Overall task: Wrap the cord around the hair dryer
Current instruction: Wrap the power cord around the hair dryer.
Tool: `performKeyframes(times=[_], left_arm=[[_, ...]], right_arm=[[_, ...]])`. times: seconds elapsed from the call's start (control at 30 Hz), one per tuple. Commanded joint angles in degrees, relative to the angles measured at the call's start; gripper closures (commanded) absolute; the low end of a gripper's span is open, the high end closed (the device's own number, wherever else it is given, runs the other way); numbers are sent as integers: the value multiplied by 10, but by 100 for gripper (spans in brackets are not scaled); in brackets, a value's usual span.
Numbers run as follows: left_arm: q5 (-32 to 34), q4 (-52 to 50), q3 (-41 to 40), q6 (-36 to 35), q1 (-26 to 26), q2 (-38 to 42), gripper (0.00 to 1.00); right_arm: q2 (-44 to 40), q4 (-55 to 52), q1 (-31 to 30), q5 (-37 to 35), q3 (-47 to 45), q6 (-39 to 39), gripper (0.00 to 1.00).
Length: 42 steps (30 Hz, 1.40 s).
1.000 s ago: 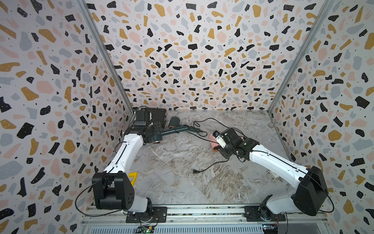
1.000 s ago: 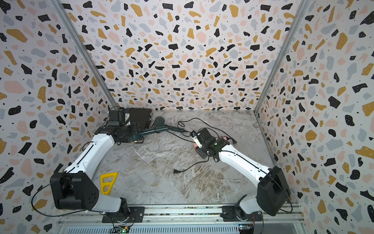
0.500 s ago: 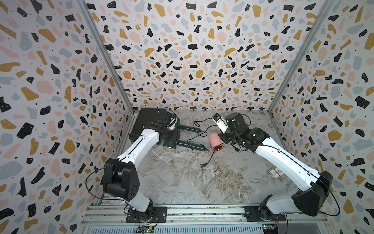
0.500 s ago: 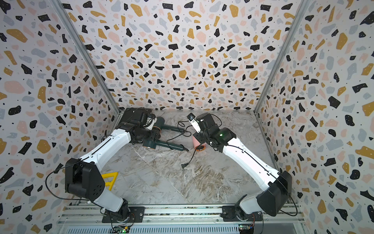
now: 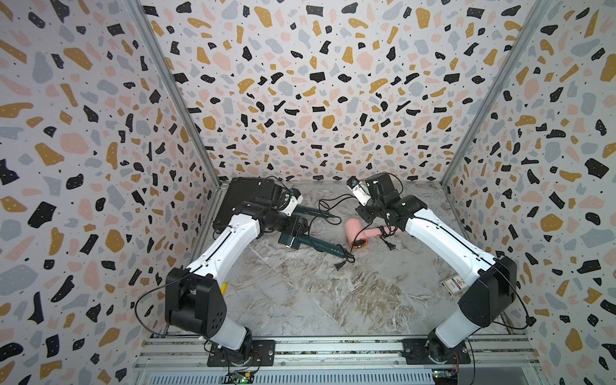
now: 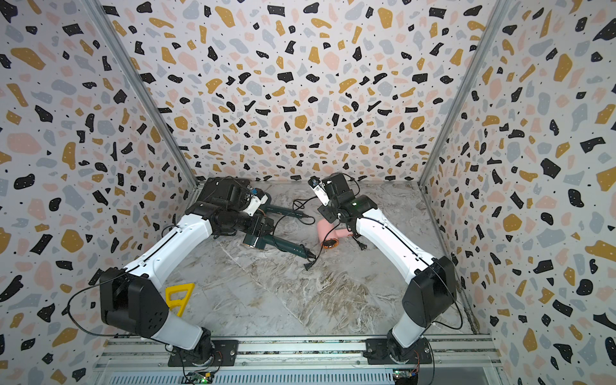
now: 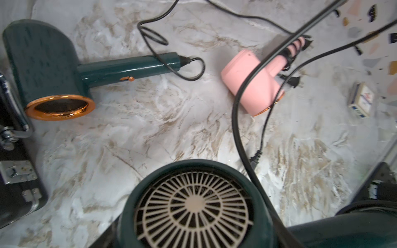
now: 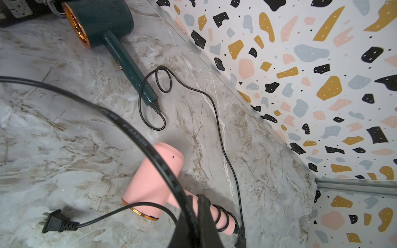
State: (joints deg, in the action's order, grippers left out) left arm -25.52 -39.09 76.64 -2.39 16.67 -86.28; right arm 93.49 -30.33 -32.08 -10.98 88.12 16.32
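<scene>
My left gripper (image 5: 296, 230) is shut on the head of a dark green hair dryer (image 5: 293, 240), held just above the table. Its pale rear grille (image 7: 193, 206) fills the bottom middle of the left wrist view and hides the fingers. The handle (image 6: 286, 245) points toward the middle. Its black cord (image 8: 137, 137) runs from the handle end up to my right gripper (image 8: 195, 199), which is shut on it above the pink dryer. From there the cord drops to the plug (image 5: 340, 265), seen in both top views.
A pink dryer (image 5: 358, 233) with its cord coiled round the handle lies under the right gripper. A second green dryer (image 7: 43, 64) with a loose cord (image 8: 217, 120) lies by the black case (image 5: 246, 196). There is a small box (image 5: 453, 285) and a yellow triangle (image 6: 178, 296).
The left arm has carried the green dryer from the back-left corner toward the middle. The right gripper has moved toward the back wall with the cord, drawing the plug nearer the handle.
</scene>
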Motion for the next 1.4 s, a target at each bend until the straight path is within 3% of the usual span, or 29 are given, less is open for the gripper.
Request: performKeyframes(times=[0.0,0.13,0.23,0.33,0.6,0.77,1.0,1.17,1.37], left_arm=[[-99,54,2,12,-5,44,100],[-171,108,-11,65,-39,49,100],[-227,203,-37,150,-84,53,100],[-228,272,-58,219,-131,49,100],[-42,208,-51,285,-217,4,100],[31,206,-69,331,-259,-6,100],[144,158,-59,294,-262,-11,100],[256,112,-36,230,-255,-24,100],[376,89,-24,159,-205,-37,100]], right_arm=[[-6,18,27,8,-34,-25,100],[-8,28,58,3,-85,-61,100],[-9,34,73,4,-125,-84,100],[-7,29,75,0,-157,-98,100],[-30,21,66,34,-238,-147,100],[-38,-27,-3,10,-254,-135,100],[-43,-70,-118,21,-242,-127,100],[-51,-143,-147,-8,-163,-117,100],[-52,-184,-170,-15,-78,-93,100]])
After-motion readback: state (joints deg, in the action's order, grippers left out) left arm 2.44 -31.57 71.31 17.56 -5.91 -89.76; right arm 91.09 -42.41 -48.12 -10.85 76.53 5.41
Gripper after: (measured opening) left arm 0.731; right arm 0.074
